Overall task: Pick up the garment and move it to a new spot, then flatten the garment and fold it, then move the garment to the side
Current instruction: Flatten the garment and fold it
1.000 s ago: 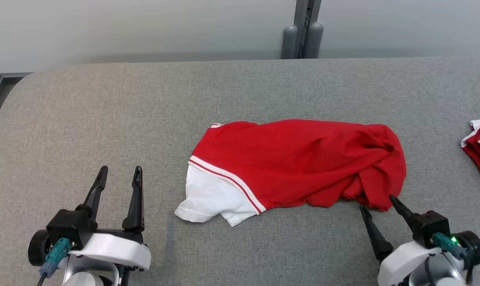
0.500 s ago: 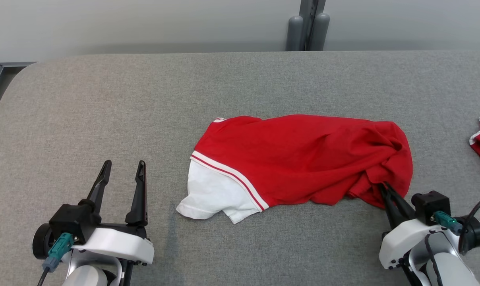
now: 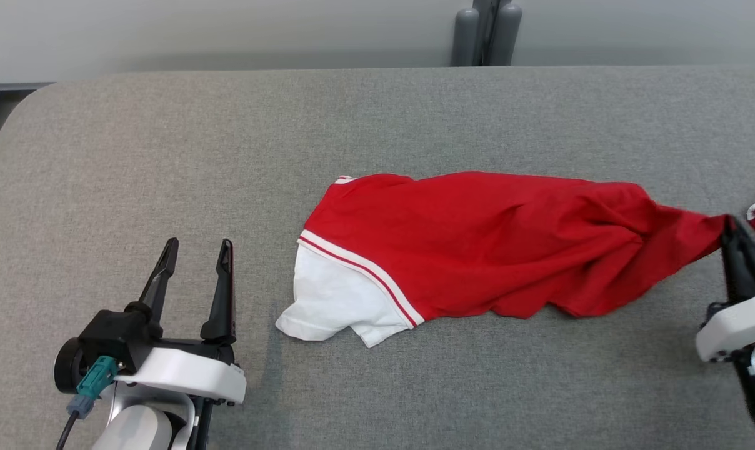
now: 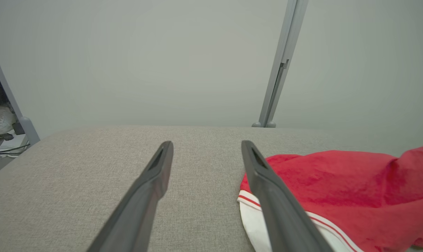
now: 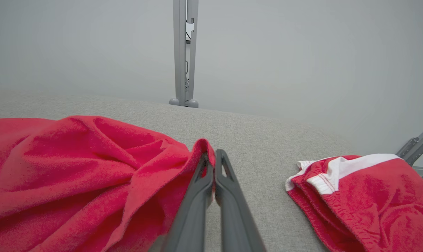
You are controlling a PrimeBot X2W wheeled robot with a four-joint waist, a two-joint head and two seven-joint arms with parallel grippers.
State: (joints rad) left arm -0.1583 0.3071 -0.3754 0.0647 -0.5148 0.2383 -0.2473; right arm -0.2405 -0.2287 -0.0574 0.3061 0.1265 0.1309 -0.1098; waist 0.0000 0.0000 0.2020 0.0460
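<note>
Just now, saw right gripper (image 3: 729, 224) go from spread beside the near-right edge of the red garment (image 3: 477, 244) to pressed together on a fold of that edge, then carried off to the right. Found that corner drawn out into a taut tongue toward the right side of the grey table (image 3: 377, 112); rest of cloth lying mid-table, white panel (image 3: 327, 300) at its near-left end, apparently not dragged. Judged the pick-up step as begun only: grip made, bulk not yet raised or carried to a new spot; flattening, folding and setting aside all left to do. Recorded left gripper (image 3: 197, 245) with fingers spread, holding nothing, parked near-left, well apart from the cloth. Checked right wrist view: confirmed red fabric pinched between and draped over the closed tips, too small to read from the head camera; also showed second red-and-white garment (image 5: 358, 196) bunched just to the right, near the pull path. Checked left wrist view: gave the garment's left end side-on, white panel just beside one finger, lying low on the table. Flagged risks: thin hold on a single fold slipping under load; neighbouring piece getting snagged.
</note>
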